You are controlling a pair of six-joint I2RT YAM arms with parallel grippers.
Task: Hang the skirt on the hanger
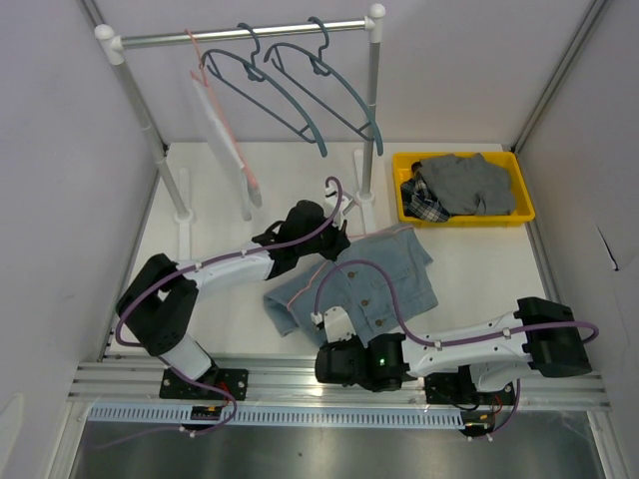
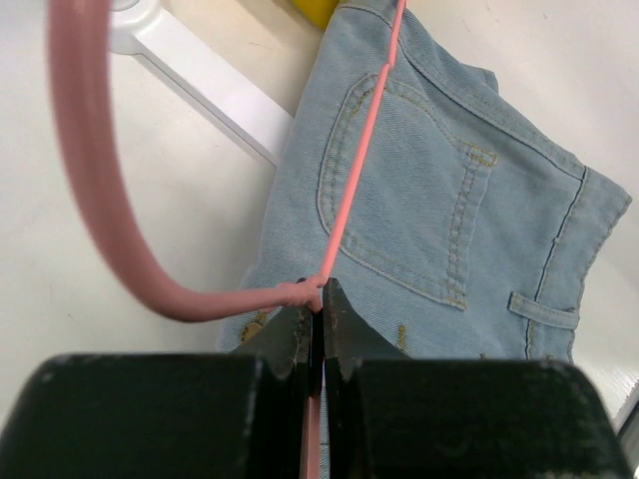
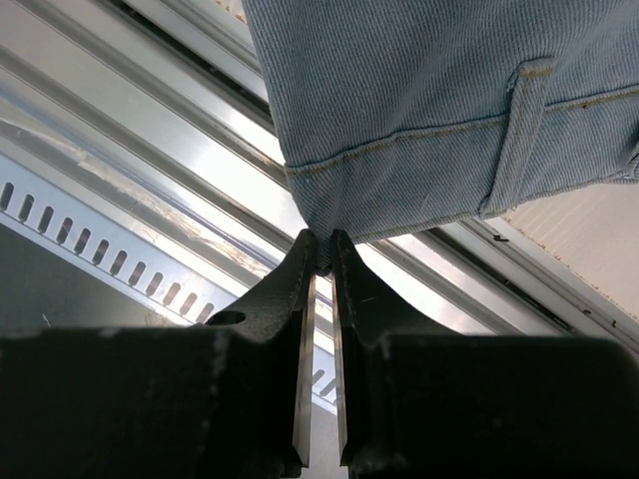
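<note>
Top view: the denim skirt [image 1: 374,284] lies mid-tabletop, its long axis running near-left to far-right, toward the yellow bin [image 1: 464,220] of crumpled clothes [image 1: 459,185] in the far-right corner. Left wrist: the left gripper [image 2: 319,294] pinches the pink hanger [image 2: 90,190], with the skirt just beyond. Right wrist: the right gripper [image 3: 321,244] nips the skirt's stitched corner.
</note>
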